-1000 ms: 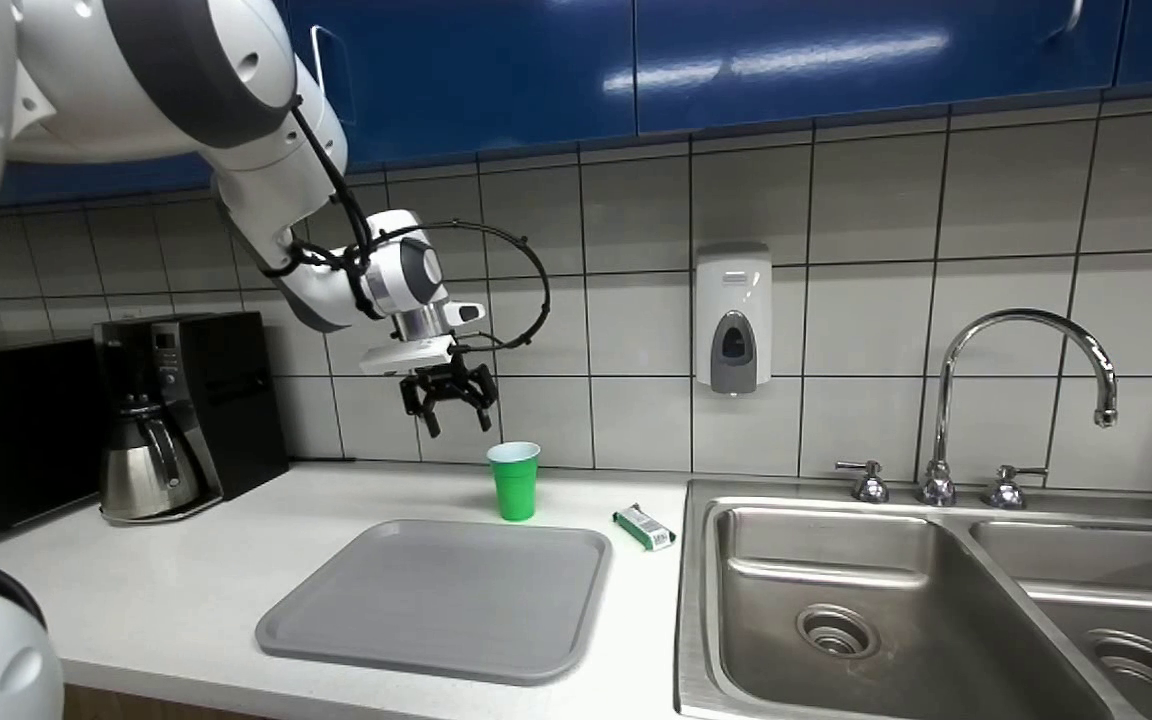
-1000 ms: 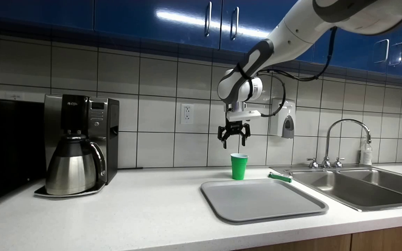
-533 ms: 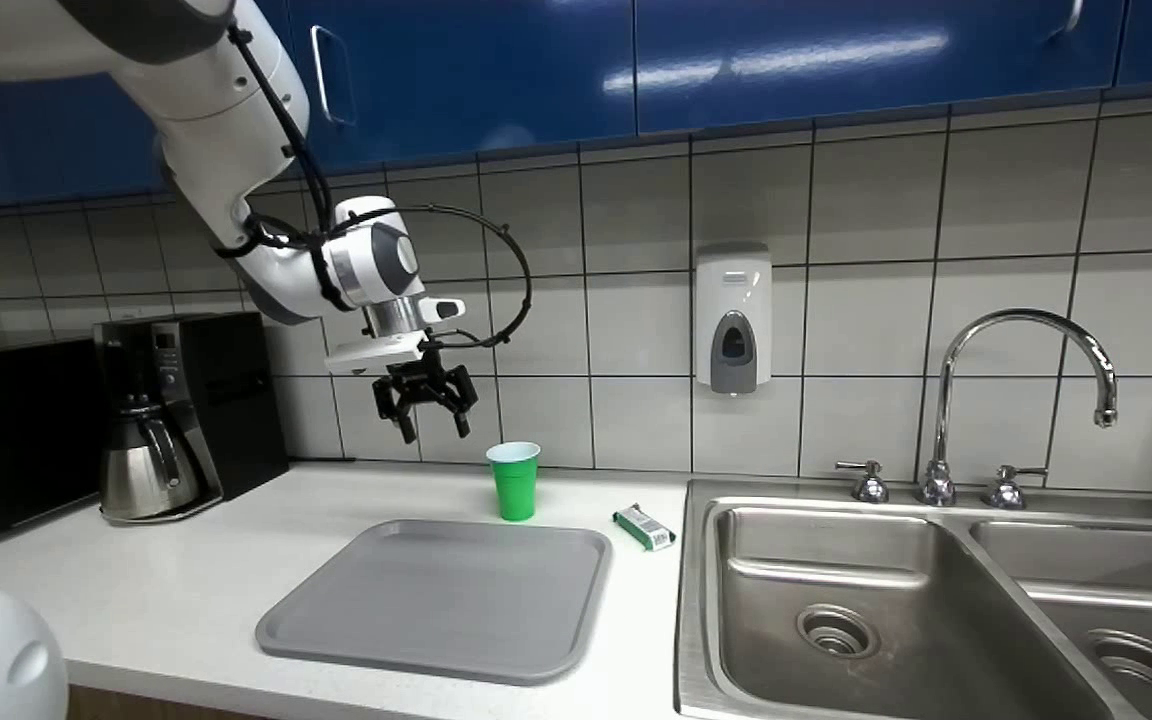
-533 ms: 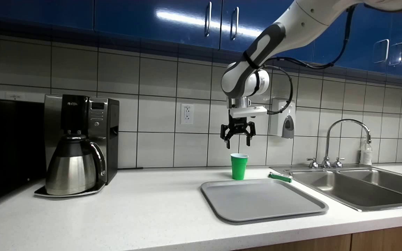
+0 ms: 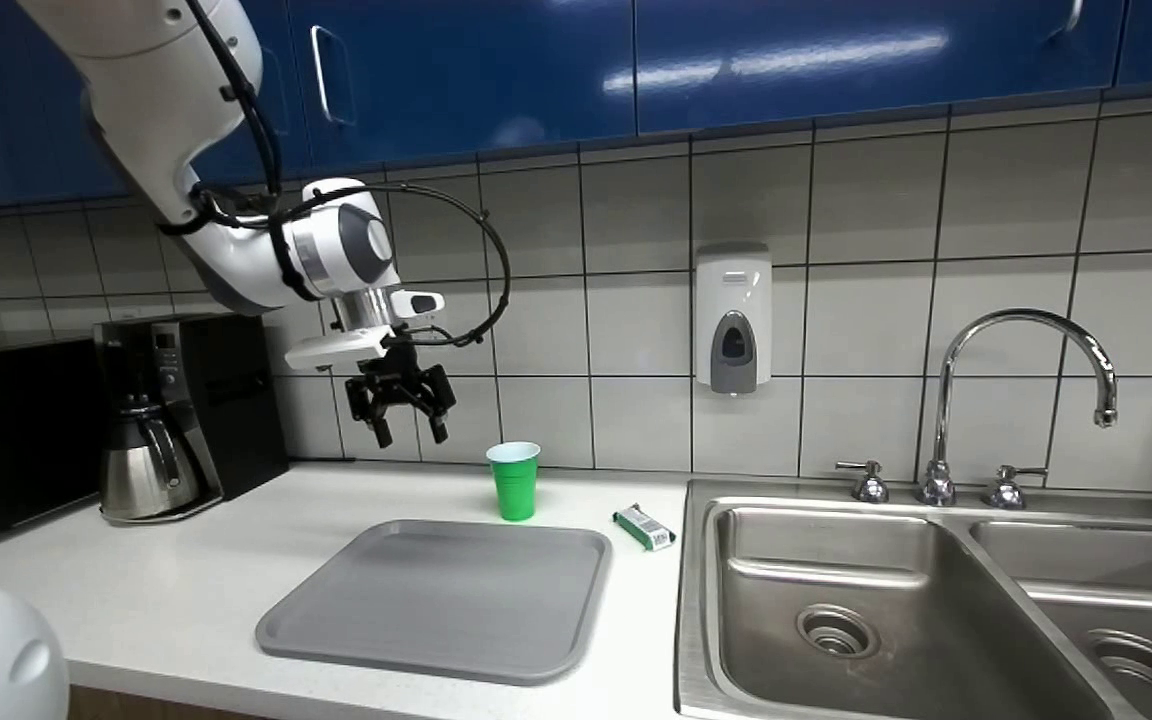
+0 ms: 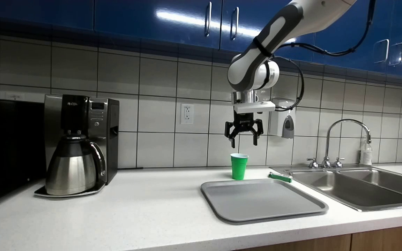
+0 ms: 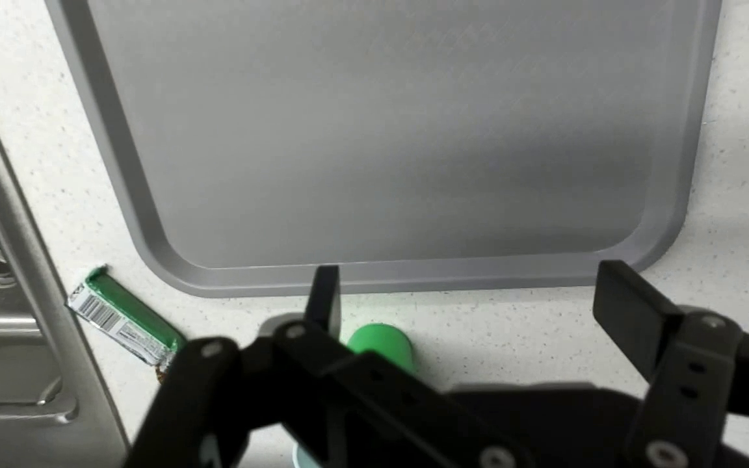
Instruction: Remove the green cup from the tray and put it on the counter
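Observation:
The green cup [image 5: 515,485] stands upright on the white counter [image 5: 166,590], just behind the back edge of the grey tray [image 5: 441,600]. The cup also shows off the tray in an exterior view [image 6: 238,168]. The tray [image 6: 263,200] holds nothing. My gripper [image 6: 244,143] is open and empty, higher than the cup's rim; it also shows in an exterior view [image 5: 411,432]. In the wrist view the gripper [image 7: 469,279] has its fingers wide apart. There the cup [image 7: 382,341] is partly hidden behind a finger linkage, near the left finger.
A small green-and-white packet [image 5: 645,528] lies between the cup and the steel sink [image 5: 826,600]. A coffee maker with a steel pot [image 6: 73,170] stands by a black appliance [image 6: 9,150]. A tiled wall with a soap dispenser [image 5: 733,320] is behind; blue cabinets [image 5: 476,70] hang above.
My open gripper has moved away from the tiled wall: leftward and slightly down in an exterior view, slightly right in an exterior view. The cup, tray and packet have not moved.

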Robot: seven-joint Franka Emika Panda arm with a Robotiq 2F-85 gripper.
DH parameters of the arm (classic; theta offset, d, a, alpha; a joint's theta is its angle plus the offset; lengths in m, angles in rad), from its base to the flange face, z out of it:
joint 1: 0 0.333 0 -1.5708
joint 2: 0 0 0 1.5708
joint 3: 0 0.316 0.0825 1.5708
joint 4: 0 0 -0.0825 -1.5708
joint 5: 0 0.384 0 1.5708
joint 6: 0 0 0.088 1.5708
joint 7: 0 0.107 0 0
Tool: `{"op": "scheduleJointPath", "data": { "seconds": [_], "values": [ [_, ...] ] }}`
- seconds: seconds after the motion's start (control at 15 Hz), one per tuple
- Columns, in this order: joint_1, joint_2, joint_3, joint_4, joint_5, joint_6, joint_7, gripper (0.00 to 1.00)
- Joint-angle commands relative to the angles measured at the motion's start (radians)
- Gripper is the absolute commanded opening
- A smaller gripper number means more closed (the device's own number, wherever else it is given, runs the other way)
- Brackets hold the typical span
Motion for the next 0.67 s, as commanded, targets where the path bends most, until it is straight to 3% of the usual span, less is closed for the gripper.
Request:
{"op": "scheduleJointPath", "data": {
  "seconds": [0.0, 0.6],
  "values": [
    [-0.012, -0.121, 0.028, -0.116, -0.022, -0.012, 0.077, 1.00],
    [-0.035, -0.321, 0.091, -0.280, -0.018, -0.068, 0.157, 1.00]
  ]
}}
